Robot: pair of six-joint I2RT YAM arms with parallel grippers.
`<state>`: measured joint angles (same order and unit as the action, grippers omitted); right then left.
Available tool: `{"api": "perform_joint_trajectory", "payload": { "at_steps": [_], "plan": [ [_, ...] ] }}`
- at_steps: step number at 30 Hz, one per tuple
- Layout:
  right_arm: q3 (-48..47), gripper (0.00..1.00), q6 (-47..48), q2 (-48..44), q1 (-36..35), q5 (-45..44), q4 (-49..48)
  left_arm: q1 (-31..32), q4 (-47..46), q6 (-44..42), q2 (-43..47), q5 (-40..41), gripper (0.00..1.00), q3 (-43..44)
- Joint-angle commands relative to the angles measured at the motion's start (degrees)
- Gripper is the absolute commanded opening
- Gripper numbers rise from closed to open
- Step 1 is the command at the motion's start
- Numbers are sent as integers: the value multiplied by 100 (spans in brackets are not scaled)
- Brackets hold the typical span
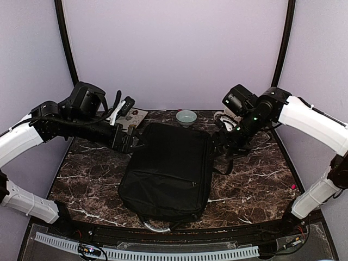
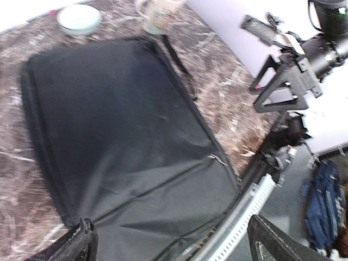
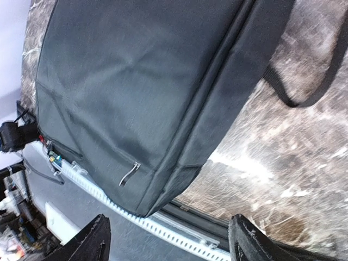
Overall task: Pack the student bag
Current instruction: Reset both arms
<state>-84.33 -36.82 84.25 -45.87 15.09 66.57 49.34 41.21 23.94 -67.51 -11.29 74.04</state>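
Observation:
The student bag point(image 1: 166, 171) lies flat in the middle of the marble table, black, zipped shut, with its grey handle point(image 1: 155, 225) at the near edge. My left gripper point(image 1: 130, 142) hovers at the bag's far left corner. In the left wrist view it point(image 2: 174, 244) is open, and the bag's front panel point(image 2: 125, 136) lies below it, untouched. My right gripper point(image 1: 220, 144) hovers at the far right corner. The right wrist view shows it point(image 3: 171, 239) open too, above the bag's point(image 3: 141, 87) side and a zipper pull point(image 3: 129, 174). Neither gripper holds anything.
A pale green bowl point(image 1: 186, 117) stands at the back centre, with a mug point(image 2: 157, 13) beside it. A flat patterned item point(image 1: 133, 118) lies at the back left. A black strap point(image 3: 310, 81) trails onto the table right of the bag. A white perforated duct point(image 1: 163, 253) runs along the near edge.

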Motion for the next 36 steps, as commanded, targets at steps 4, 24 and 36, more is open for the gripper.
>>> {"api": "perform_joint_trajectory", "payload": {
  "at_steps": [4,24,36],
  "plan": [
    [-572,75,730,-73,315,-1660,-91,-19,832,-187,-96,2206,99,647],
    [357,87,675,-2739,421,-4852,-2456,-3321,-4477,-2674,-42,3532,89,-3052],
    [340,100,374,-2969,421,-4881,-2421,-4907,-9542,-2715,-1005,1779,88,-5414]
  ]
}}
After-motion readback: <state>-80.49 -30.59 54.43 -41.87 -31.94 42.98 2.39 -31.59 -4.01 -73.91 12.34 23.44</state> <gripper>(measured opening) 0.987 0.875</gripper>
